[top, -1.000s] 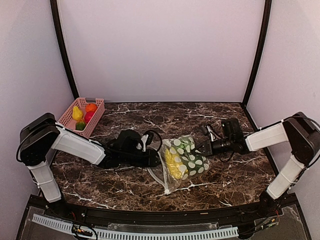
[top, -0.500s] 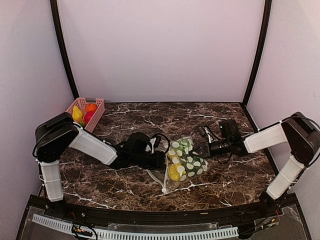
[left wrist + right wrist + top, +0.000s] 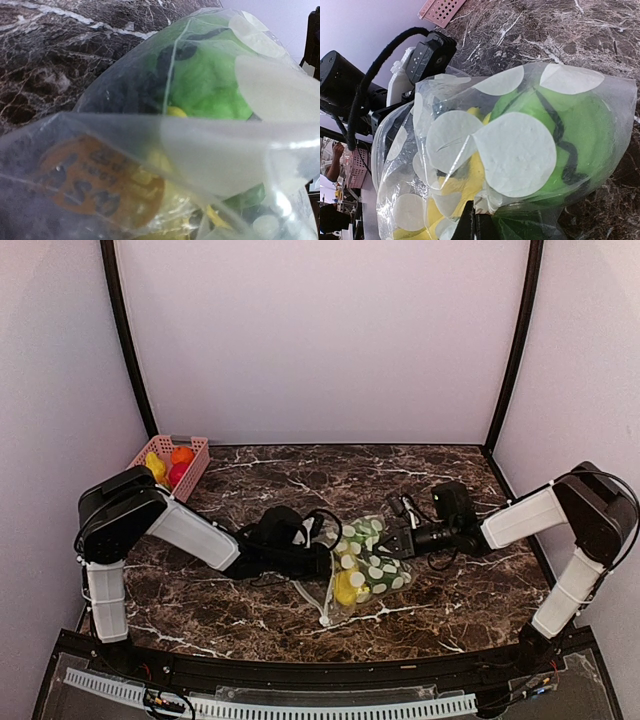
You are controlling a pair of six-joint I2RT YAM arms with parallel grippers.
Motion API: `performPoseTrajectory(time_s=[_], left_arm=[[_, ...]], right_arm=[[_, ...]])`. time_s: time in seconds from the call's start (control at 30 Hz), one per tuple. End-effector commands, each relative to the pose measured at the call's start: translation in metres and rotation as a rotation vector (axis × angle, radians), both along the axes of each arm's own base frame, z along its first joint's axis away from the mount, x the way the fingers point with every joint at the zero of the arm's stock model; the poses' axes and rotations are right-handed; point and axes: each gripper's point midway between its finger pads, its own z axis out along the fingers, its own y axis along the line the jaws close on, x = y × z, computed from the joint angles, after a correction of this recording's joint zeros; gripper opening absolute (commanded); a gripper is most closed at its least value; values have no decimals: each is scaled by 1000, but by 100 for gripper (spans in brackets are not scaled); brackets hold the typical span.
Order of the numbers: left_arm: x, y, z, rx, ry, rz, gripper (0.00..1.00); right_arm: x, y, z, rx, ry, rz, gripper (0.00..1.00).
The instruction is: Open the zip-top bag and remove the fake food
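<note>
Firmly, right pincer point(image 3: 393, 540) clamps the zip-top bag point(image 3: 370, 566); left pincer point(image 3: 327, 551), at its mouth, width unclear.

The zip-top bag point(image 3: 368, 562) lies mid-counter point(image 3: 480, 610) with fake food point(image 3: 347, 587) inside it, and the basket point(image 3: 196, 468), well apart at the far left corner, holds more pieces.
</note>
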Motion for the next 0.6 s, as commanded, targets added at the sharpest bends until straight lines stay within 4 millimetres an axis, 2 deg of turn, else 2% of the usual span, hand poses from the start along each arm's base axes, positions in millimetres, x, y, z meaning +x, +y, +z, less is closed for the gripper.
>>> performPoseTrajectory(time_s=[0.0,0.03,0.23,0.37,0.57], left_arm=[[0,9,16,57,-42,4,37],[0,10,22,59,-53,3,37],[-6,29,26,124,-65,7,27],[-10,43,28,159,-64,16,26],[-16,76,28,244,-53,54,25]], right_arm=[[1,-3,-3,-18,1,-7,0],[2,-5,-3,-19,-2,-13,0],[7,-13,-1,-21,-10,-51,0],[11,-21,1,-24,-19,-83,0],[19,-36,4,-27,-26,-132,0]])
